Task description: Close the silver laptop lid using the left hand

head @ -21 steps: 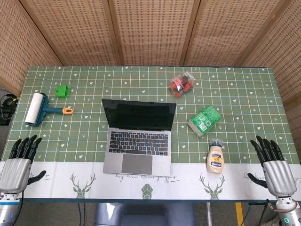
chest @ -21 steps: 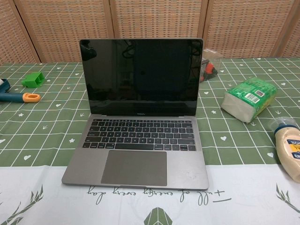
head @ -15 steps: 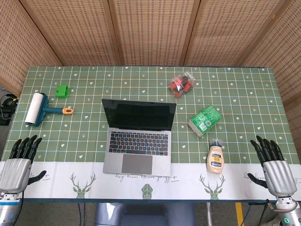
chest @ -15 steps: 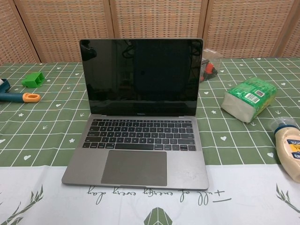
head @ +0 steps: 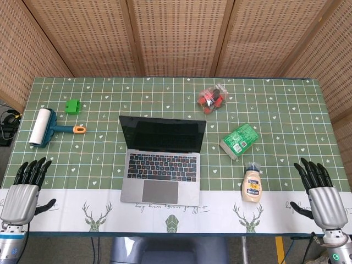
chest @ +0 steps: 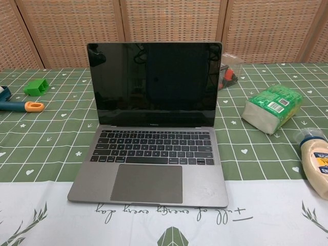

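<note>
At bench (head: pixel 165 91) centre, silver laptop (head: pixel 161 160) with lid upright; left hand (head: pixel 22 193) at near-left corner, well apart, fingers spread, empty; risk of shoving laptop backwards if pushed low, not tipped from top edge.

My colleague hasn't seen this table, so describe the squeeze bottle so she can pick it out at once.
Start at the open silver laptop mid-table and look to its right. Near the white front strip of the green checked tablecloth lies a cream plastic squeeze bottle, cap pointing away. Unlike the green packet behind it, it is pale with a blue label.
</note>
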